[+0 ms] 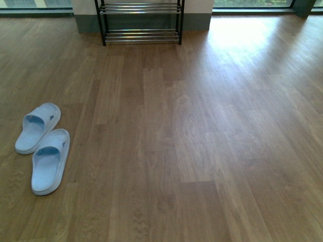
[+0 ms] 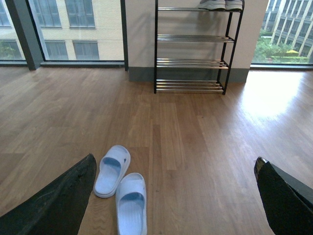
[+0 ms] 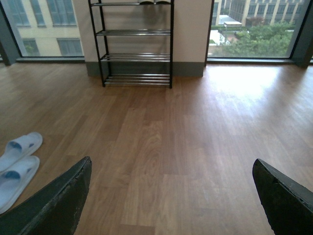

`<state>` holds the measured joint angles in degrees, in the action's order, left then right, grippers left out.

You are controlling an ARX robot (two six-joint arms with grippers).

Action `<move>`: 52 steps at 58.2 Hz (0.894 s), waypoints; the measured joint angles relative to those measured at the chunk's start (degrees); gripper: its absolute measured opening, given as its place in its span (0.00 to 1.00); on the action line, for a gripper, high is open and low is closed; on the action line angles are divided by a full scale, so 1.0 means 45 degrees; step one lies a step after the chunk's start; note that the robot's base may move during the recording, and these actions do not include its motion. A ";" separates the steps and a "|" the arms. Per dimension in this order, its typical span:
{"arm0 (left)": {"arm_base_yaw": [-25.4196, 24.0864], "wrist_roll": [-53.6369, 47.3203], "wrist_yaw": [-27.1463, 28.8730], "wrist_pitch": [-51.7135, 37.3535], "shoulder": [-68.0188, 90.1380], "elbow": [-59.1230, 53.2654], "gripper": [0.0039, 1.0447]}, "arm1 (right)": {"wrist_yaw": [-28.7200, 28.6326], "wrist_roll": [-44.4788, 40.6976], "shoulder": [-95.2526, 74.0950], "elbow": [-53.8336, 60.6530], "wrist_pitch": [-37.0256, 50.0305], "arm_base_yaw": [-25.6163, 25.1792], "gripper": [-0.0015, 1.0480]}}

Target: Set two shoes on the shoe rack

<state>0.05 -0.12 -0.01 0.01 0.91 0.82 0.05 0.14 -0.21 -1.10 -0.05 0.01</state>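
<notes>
Wood floor [image 1: 202, 151]; rack [image 1: 141, 35] at 12 o'clock; shoes [image 2: 220, 5] on top tier, placing looks done; slippers [image 1: 43, 146] at 8 o'clock; left tool [image 2: 174, 164], right tool [image 3: 171, 164] open, empty; next: likely just retract.

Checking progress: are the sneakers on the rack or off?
On. The two shoes rest on the top tier of the shoe rack; the left wrist view shows them.
</notes>
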 joint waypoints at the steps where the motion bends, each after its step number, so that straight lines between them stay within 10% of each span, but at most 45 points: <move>1: 0.0000 0.0000 0.0000 0.0000 0.0000 0.0000 0.91 | 0.0000 0.0000 0.0000 0.0000 0.0000 0.0000 0.91; 52: 0.0005 0.0000 0.0034 0.0005 0.0000 0.0000 0.91 | -0.0024 0.0000 -0.0010 0.0000 0.0000 0.0000 0.91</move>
<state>0.08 -0.12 0.14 0.03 0.91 0.82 -0.05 0.14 -0.25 -1.10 -0.05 0.01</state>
